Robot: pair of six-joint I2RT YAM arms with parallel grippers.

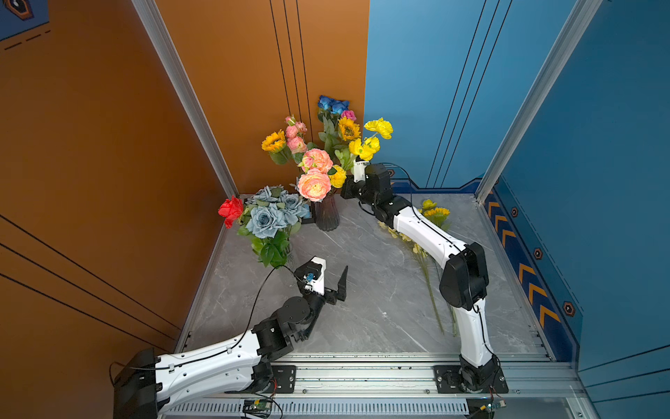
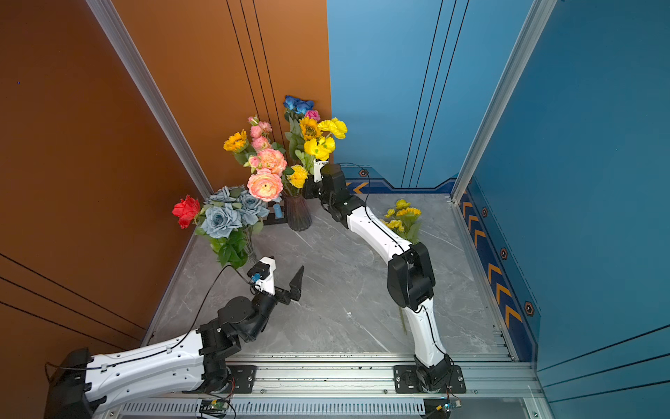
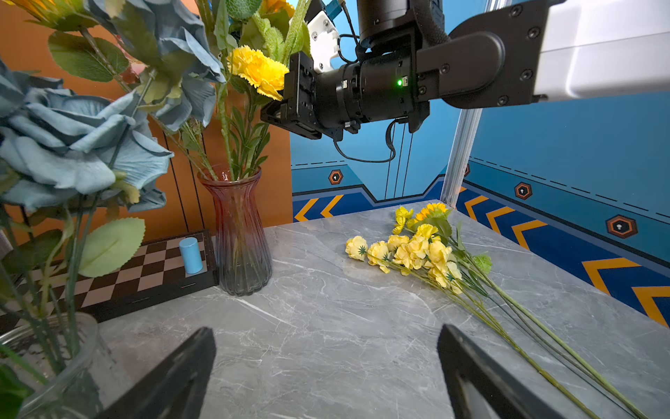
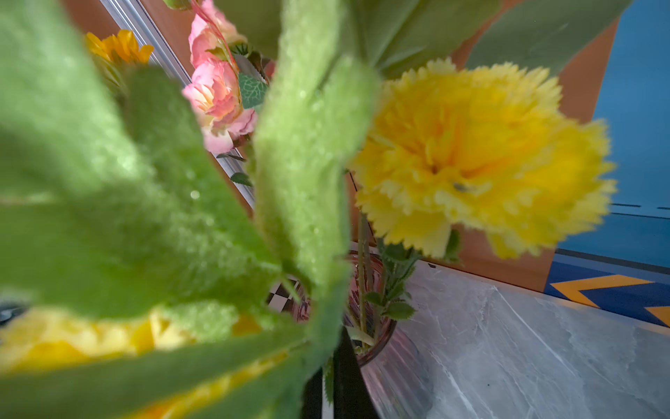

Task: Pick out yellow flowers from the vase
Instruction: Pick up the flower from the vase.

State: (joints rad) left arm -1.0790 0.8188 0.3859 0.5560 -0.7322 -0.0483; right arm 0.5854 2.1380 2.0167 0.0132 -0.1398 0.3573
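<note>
The ribbed glass vase (image 1: 326, 216) (image 2: 297, 214) (image 3: 239, 235) stands at the back of the table. Yellow flowers rise from it: thin-petalled blooms (image 1: 377, 128) (image 2: 331, 127), a ruffled carnation (image 1: 339, 176) (image 3: 259, 70) (image 4: 478, 152) and two sunflowers (image 1: 274, 140) (image 1: 348, 128). My right gripper (image 1: 344, 185) (image 3: 270, 112) (image 4: 328, 384) sits just above the vase mouth, shut on a fuzzy green stem below the thin-petalled blooms. More yellow flowers (image 1: 433, 214) (image 2: 402, 214) (image 3: 417, 250) lie on the table at the right. My left gripper (image 1: 328, 270) (image 2: 286, 268) (image 3: 326, 328) hovers open and empty over the table's middle.
Peach-pink peonies (image 1: 313, 185) share the vase. A glass jar of grey-blue roses (image 1: 268, 214) and a red rose (image 1: 231, 210) stands at the left. Behind it lies a chessboard (image 3: 145, 268) with a blue cylinder (image 3: 191, 255). Walls close in on the back and sides.
</note>
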